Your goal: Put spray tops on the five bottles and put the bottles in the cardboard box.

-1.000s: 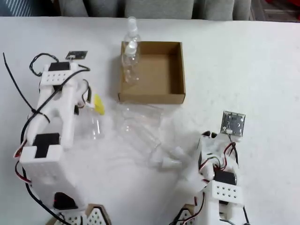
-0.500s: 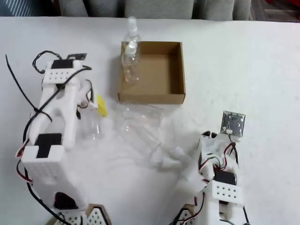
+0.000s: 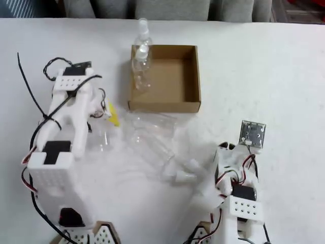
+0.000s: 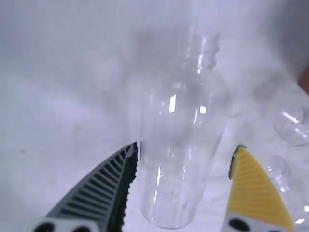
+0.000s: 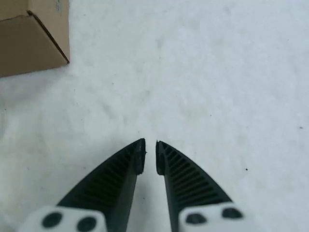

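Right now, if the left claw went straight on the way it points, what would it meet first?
Most likely the clear uncapped bottle, which already lies between the left claw's open jaws. Under it is the table. Depth is hard to judge here.

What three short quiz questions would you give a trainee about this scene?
1. True or false: the left hand is shut on a spray top.
2. The bottle between its fingers has: A a spray top; B an open neck; C a yellow cap.
3. Fill in: beyond the right hand lies a corner of the ____ box.
Key: 1 false; 2 B; 3 cardboard.
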Robot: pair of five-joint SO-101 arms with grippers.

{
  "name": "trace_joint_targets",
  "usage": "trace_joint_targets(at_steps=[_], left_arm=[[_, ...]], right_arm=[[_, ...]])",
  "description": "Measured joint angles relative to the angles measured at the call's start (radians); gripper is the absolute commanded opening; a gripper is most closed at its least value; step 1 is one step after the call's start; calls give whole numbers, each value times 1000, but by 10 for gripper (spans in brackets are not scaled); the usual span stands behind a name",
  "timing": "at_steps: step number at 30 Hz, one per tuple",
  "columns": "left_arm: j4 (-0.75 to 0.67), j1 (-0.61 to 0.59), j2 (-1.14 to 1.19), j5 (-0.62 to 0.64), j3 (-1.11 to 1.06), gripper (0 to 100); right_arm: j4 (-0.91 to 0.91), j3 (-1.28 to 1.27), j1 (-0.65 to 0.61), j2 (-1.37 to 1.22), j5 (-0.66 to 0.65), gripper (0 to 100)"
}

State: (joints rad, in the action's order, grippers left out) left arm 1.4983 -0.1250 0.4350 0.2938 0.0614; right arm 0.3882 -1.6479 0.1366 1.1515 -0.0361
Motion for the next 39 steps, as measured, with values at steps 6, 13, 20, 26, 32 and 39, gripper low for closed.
trace_joint_targets(at_steps=[6, 13, 20, 26, 32, 39], left_arm=[[-43, 6, 5, -44, 0, 32], [-63, 6, 5, -104, 0, 216], [-46, 3, 2, -106, 34, 242], [-23, 3, -35, -110, 43, 285], [-54, 3, -29, -109, 43, 343], [-38, 2, 91, -110, 204, 337]], right_arm=[[0, 0, 0, 0, 0, 15], [0, 0, 0, 0, 0, 15], [0, 0, 0, 0, 0, 15], [0, 0, 0, 0, 0, 15], [0, 0, 0, 0, 0, 15], [0, 0, 0, 0, 0, 15]])
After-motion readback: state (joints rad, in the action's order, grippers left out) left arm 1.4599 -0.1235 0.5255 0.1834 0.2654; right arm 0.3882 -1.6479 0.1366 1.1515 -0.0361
